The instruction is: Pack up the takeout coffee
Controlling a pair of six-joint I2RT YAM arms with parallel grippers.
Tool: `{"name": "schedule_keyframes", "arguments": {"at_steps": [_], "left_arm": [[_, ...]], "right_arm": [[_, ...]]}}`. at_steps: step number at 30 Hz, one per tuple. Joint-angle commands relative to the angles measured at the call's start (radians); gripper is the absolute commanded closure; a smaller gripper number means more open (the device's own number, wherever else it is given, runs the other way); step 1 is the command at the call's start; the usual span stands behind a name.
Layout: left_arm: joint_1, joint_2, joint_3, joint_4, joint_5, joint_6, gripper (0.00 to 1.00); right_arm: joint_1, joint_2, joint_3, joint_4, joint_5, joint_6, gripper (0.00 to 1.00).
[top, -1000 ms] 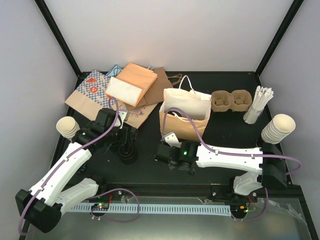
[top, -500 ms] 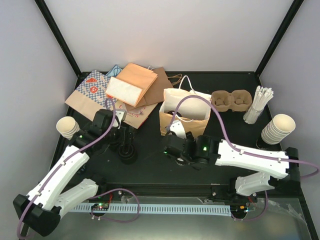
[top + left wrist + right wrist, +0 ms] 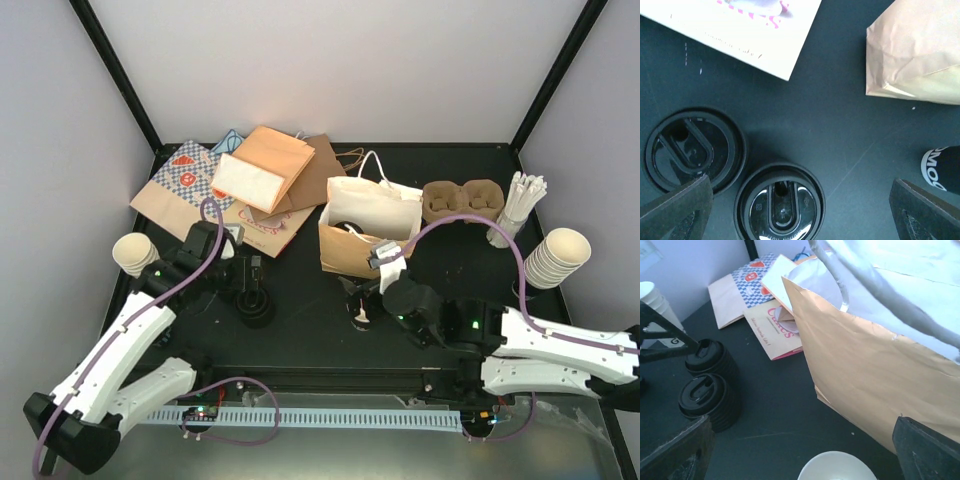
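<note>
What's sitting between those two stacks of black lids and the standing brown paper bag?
Nothing: only bare dark tabletop separates the lid stacks from the bag, clearest in the right wrist view.

Worktop (image 3: 300,335): carries everything listed below.
Flat bags (image 3: 240,185): back left, lying in an overlapping pile.
Open bag (image 3: 365,255): upright at centre, right of the flat bags.
Carrier (image 3: 463,200): at the back, just right of the open bag.
Straws (image 3: 518,205): upright, right of the carrier, near the back-right corner.
Right cup stack (image 3: 555,258): right edge, in front of the straws.
Left cup stack (image 3: 133,254): left edge, in front of the flat bags.
Lid stacks (image 3: 256,305): two, just beside each other, left of centre, in front of the flat bags.
Single cup (image 3: 360,312): upright, in front of the open bag, right of the lid stacks, apart from both.
</note>
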Motion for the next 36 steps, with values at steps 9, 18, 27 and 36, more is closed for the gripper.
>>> {"name": "schedule_keyframes", "arguments": {"at_steps": [9,18,27,36], "left_arm": [[-0.011,0.097,-0.013,-0.075,0.029,-0.145,0.01],[-0.156,0.104,-0.042,-0.115,-0.077,-0.26,0.01],[-0.172,0.11,-0.083,-0.09,-0.086,-0.275,0.01],[-0.172,0.138,-0.09,-0.075,-0.079,-0.293,0.01]], "right_arm": [[0.005,-0.102,-0.043,0.08,-0.098,-0.162,0.0],[0.005,-0.098,-0.086,0.063,-0.131,-0.127,0.0],[0.005,-0.062,-0.079,0.054,-0.151,-0.13,0.0],[0.004,-0.036,-0.074,0.062,-0.16,-0.125,0.0]]}}
